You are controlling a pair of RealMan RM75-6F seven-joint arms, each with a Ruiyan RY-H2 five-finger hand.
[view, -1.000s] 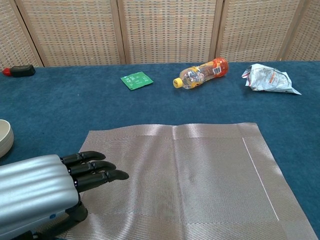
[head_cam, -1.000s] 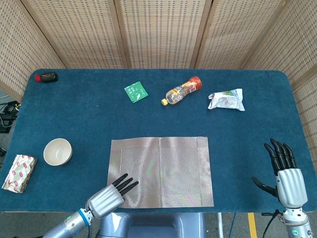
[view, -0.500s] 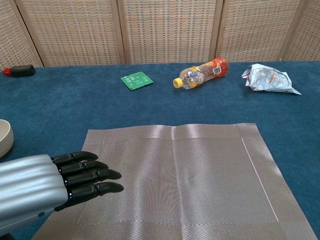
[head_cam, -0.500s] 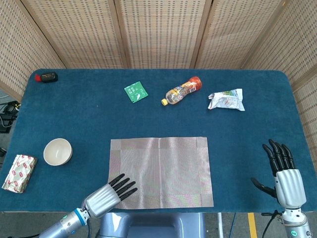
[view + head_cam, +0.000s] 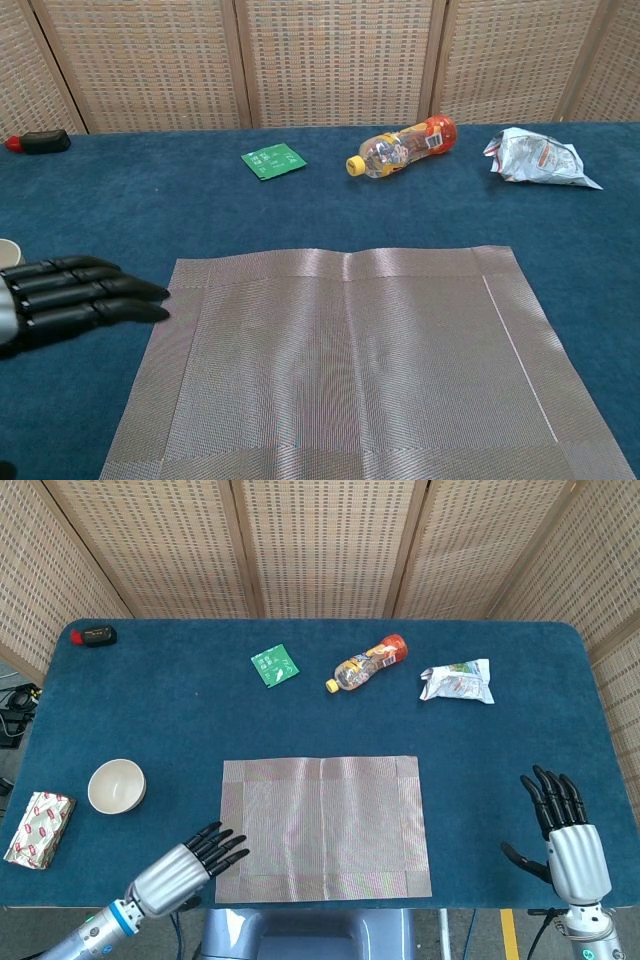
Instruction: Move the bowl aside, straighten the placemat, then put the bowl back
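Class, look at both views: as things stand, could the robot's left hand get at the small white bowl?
Probably yes. The left hand is open, holding nothing, and the small white bowl sits on the blue tabletop on that hand's side, with nothing between them.

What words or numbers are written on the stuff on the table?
None can be read.
Green packet: white print, too small.
Bottle: colored label, blurred.
Silver bag: print too blurred.
Red and white packet: pattern, no clear letters.
Bowl and placemat: no writing.
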